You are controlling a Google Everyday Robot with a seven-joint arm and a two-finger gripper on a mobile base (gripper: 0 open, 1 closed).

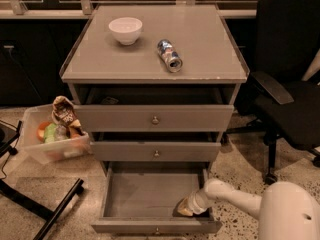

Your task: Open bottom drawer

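Speckled floor runs under a grey cabinet set against a dark far wall, with a white bowl and a can lying on its side on the top. A black office chair stands to the right. On the left is a clear bin of snacks.

At the foot of the cabinet, the bottom drawer stands pulled well out toward the near side, below the middle drawer and top drawer. Its plain grey inside is bare. The gripper is down inside it at the near right corner, just behind the front panel, on the end of the white arm, which reaches in from the right. Whether the claw is released or clenched cannot be told.

The task looks nearly done. Any last pull should run straight toward the near side, along the slides. Because the contact is off-centre at the right, the pull should be gentle so the box does not skew and bind. Stopping short of full travel would keep it on its runners.

The front faces near, with its small knob centred. The front's long axis runs left to right, and the drawer travels far to near.
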